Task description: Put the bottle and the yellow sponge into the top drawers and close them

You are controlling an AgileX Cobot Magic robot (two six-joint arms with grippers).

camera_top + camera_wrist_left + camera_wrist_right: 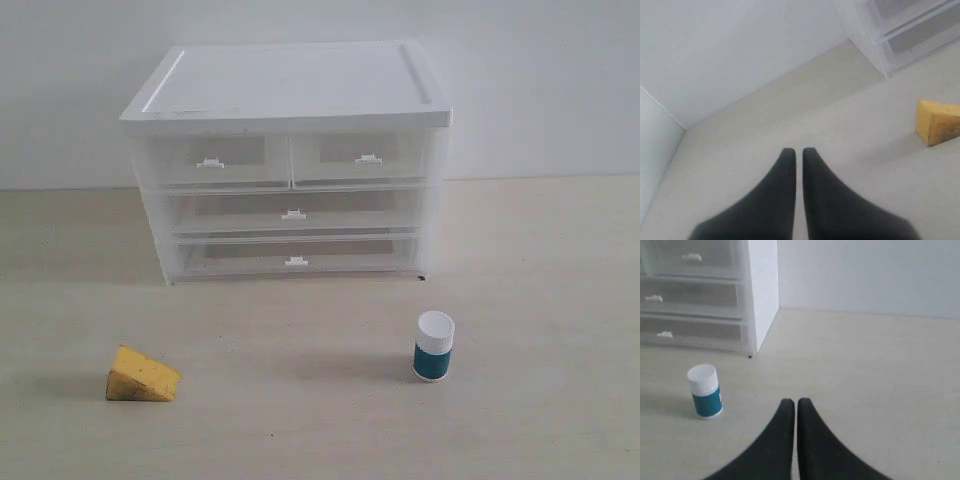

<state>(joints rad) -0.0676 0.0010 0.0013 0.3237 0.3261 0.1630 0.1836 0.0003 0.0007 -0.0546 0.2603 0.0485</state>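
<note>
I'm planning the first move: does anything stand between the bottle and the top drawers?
Yes. The right top drawer and left top drawer are both shut, so a closed front bars the bottle. Nothing else visible lies between bottle and cabinet.

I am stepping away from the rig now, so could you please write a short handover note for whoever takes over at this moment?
Left pincer: shut, empty, over the table, with the sponge off to one side.
Right pincer: shut, empty, not touching the bottle.
Sponge lies in front of the cabinet, to the left; bottle stands upright, to the right.
Left top drawer and right top drawer: both closed.
Done: nothing.
Left: open the drawers, load both things, close.
</note>
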